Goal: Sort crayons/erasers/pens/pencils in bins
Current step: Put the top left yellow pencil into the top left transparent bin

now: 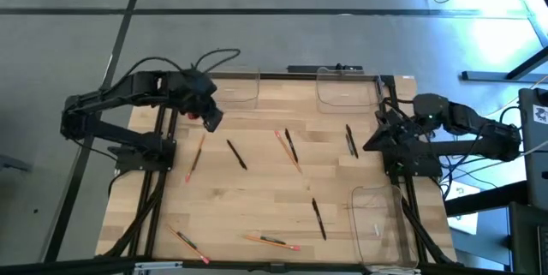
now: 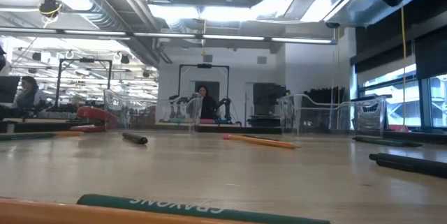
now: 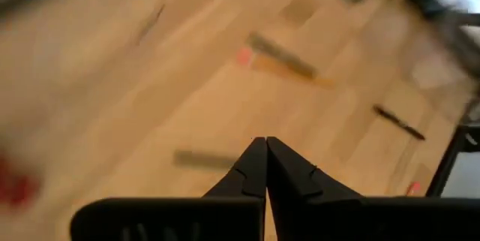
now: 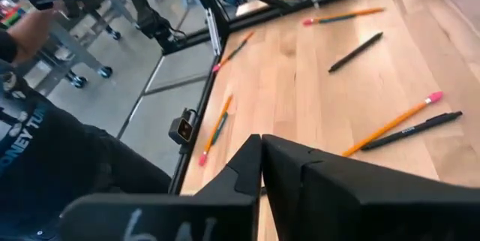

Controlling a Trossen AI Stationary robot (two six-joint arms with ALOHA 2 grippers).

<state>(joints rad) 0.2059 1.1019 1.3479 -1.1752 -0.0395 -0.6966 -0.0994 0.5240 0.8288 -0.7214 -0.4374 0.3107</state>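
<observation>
Several black pens, such as one [image 1: 236, 154] left of centre and one [image 1: 318, 218] nearer the front, lie flat on the wooden table. Orange pencils with pink ends lie flat among them, one [image 1: 196, 156] at the left and one [image 1: 271, 242] near the front edge. Two clear bins [image 1: 244, 99] [image 1: 342, 104] stand at the far edge and a third [image 1: 364, 215] at the near right. My left gripper [image 1: 212, 119] hangs shut above the table's far left part. My right gripper [image 1: 374, 145] is shut above the right edge. Neither holds anything.
A small red thing [image 1: 193, 117] lies by my left gripper. A green crayon [image 2: 202, 206] lies close before the low camera. Metal frame rails [image 1: 161, 181] run along both table sides. A person [image 4: 37, 143] stands just off the table's near edge.
</observation>
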